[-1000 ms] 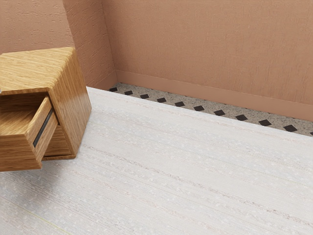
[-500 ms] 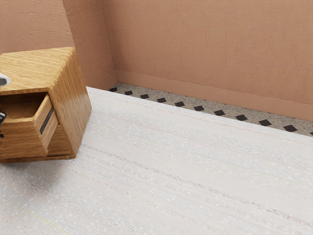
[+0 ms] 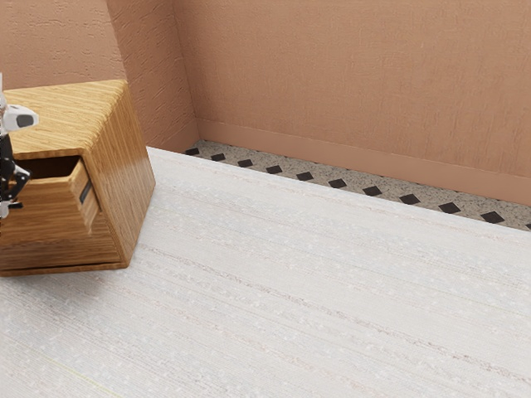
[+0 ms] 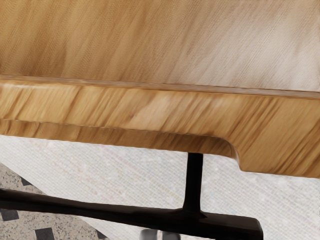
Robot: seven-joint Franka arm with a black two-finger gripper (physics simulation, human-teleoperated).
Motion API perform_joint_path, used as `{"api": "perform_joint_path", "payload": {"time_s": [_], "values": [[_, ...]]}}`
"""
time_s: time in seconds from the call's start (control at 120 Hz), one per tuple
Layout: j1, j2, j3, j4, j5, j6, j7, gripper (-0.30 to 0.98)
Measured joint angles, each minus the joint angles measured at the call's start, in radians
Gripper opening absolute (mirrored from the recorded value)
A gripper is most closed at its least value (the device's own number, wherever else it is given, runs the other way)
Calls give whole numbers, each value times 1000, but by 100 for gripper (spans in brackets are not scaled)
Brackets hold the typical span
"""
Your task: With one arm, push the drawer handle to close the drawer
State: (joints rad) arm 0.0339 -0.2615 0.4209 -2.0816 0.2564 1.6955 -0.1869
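Since your gripper (image 4: 160, 235) has come farther into the exterior view from its left edge, the drawer has slid inward with it. Your two fingertips sit together at the outer side of the black handle (image 4: 120, 214), with nothing clamped between them; you can't confirm contact from here, but the motion suggests your push is working. The handle is on the front of the drawer (image 3: 54, 207), which shows much less of its side than a second ago. You still have a dark gap above that front, so it isn't closed. Behind it, the cabinet (image 3: 124, 182) stands where it did on the pale tabletop (image 3: 290, 274). You likely need only a short, straight push now; drift sideways or upward and you could slip off the bar.
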Motion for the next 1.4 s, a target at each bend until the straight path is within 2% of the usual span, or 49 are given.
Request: {"api": "perform_joint_path", "payload": {"time_s": [0.425, 0.733, 0.883, 0.992, 1.108, 1.183, 1.242, 1.358, 1.4], "values": [[2, 165, 33, 133, -51, 44, 99, -10], [6, 227, 36, 212, -78, 61, 170, -10], [4, 230, 36, 211, -95, 63, 199, -10], [-6, 146, 33, 127, -117, 59, 213, -10], [-7, 47, -26, 58, -146, 14, 226, -10], [-87, 40, -60, 63, -171, -31, 234, -10], [-152, 63, -82, 104, -188, -61, 240, -10], [-192, 117, -193, 274, -211, -125, 250, -10], [-194, 129, -212, 312, -216, -141, 254, -4]]}}
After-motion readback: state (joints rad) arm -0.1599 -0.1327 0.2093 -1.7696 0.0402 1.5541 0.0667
